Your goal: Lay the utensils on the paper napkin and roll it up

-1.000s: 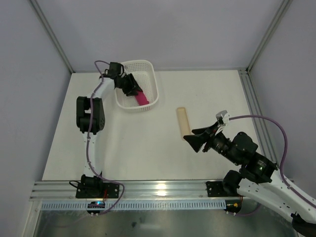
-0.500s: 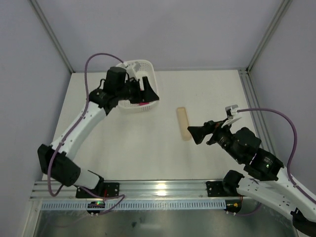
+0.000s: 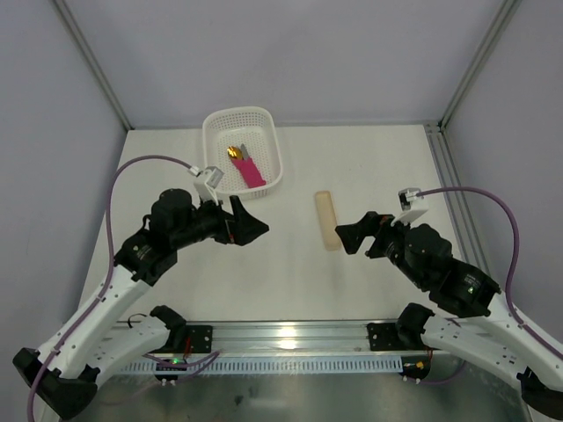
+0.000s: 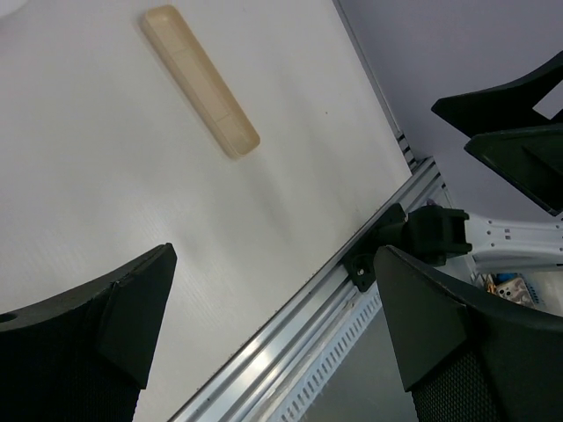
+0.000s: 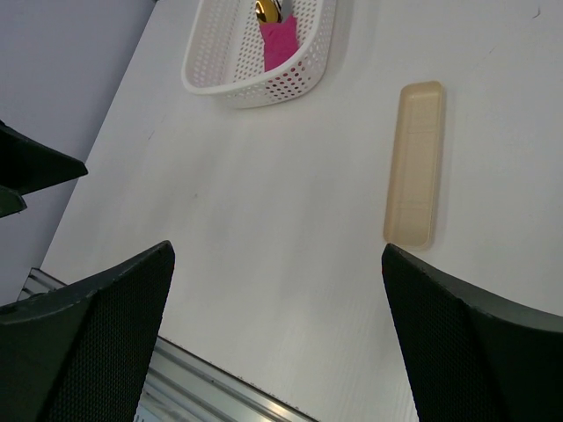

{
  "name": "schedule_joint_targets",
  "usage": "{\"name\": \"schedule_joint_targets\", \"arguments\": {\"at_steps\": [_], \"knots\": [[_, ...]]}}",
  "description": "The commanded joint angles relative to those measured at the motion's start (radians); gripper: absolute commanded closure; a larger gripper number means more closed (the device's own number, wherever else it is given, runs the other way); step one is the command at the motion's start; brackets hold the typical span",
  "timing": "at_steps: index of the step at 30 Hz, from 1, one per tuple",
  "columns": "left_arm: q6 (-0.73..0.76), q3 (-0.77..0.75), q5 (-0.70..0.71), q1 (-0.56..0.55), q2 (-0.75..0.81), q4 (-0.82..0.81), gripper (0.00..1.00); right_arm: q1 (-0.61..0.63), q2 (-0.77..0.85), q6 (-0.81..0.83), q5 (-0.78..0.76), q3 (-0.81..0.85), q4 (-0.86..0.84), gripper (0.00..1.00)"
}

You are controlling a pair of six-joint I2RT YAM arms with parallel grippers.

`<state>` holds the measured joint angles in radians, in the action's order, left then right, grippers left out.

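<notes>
Now the left end effector (image 3: 252, 225) hangs wide and empty, withdrawn from the white perforated plastic basket (image 3: 275, 149); the right end effector (image 3: 344, 238) gapes too. Inside lies the rolled magenta paper napkin (image 3: 252, 173), slim metal utensils (image 3: 235, 154) protruding: task apparently done.

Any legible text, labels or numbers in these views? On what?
None readable.
The basket, napkin, beige strip and table show no print.
A small coloured patch below the right arm's base, in the left wrist view, is too blurred to tell if it bears text.
</notes>
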<state>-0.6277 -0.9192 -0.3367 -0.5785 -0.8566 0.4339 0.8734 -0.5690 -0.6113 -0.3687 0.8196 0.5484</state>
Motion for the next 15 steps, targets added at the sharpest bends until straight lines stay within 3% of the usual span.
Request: {"name": "schedule_joint_targets", "arguments": {"at_steps": [1, 15], "knots": [[-0.012, 0.005, 0.018, -0.003, 0.042, -0.054, 0.0, 0.001, 0.008, -0.016, -0.021, -0.005, -0.005, 0.0], [-0.043, -0.01, -0.025, -0.003, 0.05, -0.073, 0.0, 0.001, 0.063, 0.004, -0.044, -0.004, 0.018, 0.0]]}}
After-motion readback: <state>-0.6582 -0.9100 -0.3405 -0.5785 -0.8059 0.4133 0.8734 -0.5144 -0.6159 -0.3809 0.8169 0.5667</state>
